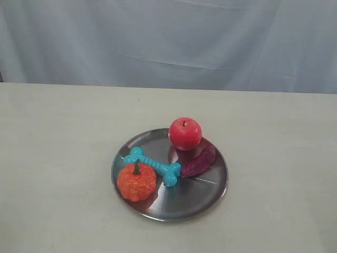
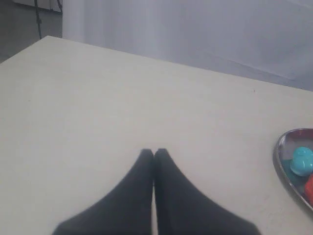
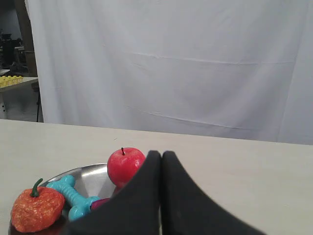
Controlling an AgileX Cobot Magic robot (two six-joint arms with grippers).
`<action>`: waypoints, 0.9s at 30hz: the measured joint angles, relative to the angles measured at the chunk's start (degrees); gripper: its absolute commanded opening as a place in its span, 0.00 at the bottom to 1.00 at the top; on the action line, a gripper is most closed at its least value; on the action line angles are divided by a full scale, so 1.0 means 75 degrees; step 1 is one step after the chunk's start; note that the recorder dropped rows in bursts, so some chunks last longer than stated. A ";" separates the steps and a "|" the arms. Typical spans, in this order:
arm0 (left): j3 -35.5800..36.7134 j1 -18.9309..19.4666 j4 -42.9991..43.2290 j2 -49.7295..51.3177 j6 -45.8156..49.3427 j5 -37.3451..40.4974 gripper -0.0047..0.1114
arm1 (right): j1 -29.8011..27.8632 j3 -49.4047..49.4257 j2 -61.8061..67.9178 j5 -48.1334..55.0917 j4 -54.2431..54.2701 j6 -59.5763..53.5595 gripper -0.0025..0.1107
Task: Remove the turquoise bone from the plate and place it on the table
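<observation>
The turquoise bone (image 1: 152, 165) lies across the middle of the silver plate (image 1: 200, 197), between an orange pumpkin and a purple piece. The exterior view shows no gripper. In the left wrist view my left gripper (image 2: 154, 152) is shut and empty over bare table (image 2: 122, 107); the plate's rim (image 2: 279, 161) and one bone knob (image 2: 302, 160) show at the edge. In the right wrist view my right gripper (image 3: 161, 154) is shut and empty, close in front of the plate (image 3: 93, 178). The bone (image 3: 73, 195) lies there beside the pumpkin.
On the plate are a red apple (image 1: 185, 133), an orange pumpkin (image 1: 136, 182) and a purple sweet potato (image 1: 199, 161). The pale beige table (image 1: 58, 137) spreads all round the plate. A white cloth (image 1: 168, 42) hangs behind the table.
</observation>
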 measured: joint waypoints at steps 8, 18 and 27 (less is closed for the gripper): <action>0.0000 0.0000 0.0000 0.0000 0.0000 0.0000 0.04 | 0.0000 0.0000 0.0000 0.0000 0.0000 0.0000 0.02; 0.0000 0.0000 0.0000 0.0000 0.0000 0.0000 0.04 | 0.0000 0.0000 0.0000 0.0000 0.0000 0.0000 0.02; 0.0000 0.0000 0.0000 0.0000 0.0000 0.0000 0.04 | 0.0000 0.0000 0.0000 -0.1215 0.0000 0.0232 0.02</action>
